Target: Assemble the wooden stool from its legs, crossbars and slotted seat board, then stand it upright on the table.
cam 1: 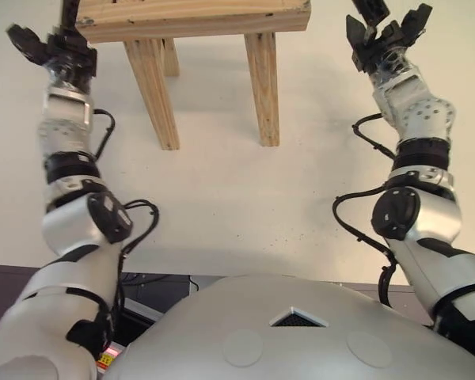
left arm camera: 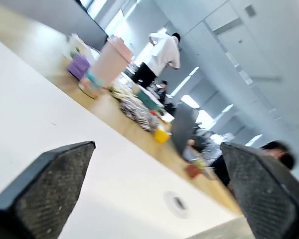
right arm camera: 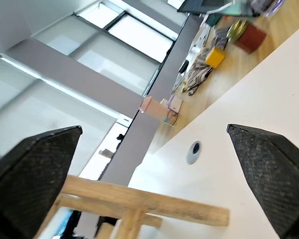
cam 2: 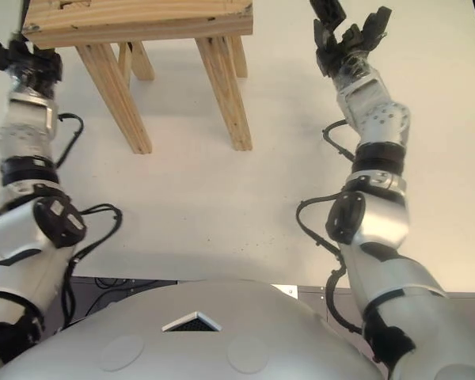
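- Pale wooden stool (cam 1: pixel 194 22): it stands upright on the white tabletop (cam 1: pixel 237 206), between the two end effectors. Its slotted seat board is on top, and its square legs (cam 1: pixel 153 91) run down to rest on the surface. Judged from this posture, assembly and standing-up appear complete, which would explain why neither arm holds anything.
- Left end effector (cam 1: pixel 43 30): open and empty, its two dark fingers spread wide. The stool's seat corner lies just beside it, toward the robot's right. Whether one finger touches the board edge cannot be told. In the left wrist view the textured pads (left arm camera: pixel 55 184) stand well apart, with bare tabletop between them.
- Right end effector (cam 1: pixel 392 20): open and empty, with its fingers splayed. The stool lies well apart from it, toward the robot's left. In the right wrist view a wooden rail of the stool (right arm camera: pixel 154 204) shows in the gap between the pads (right arm camera: pixel 269 169), farther off and not gripped.
- Arm pose: both arms are extended forward and raised, bent at the elbow, with the wrists turned so the fingers point away from the robot. They flank the stool roughly symmetrically, the left close in and the right farther out.
- Judgement: the open, flanking pose suits a release. Neither arm blocks the legs, so the stool bears on the tabletop alone.
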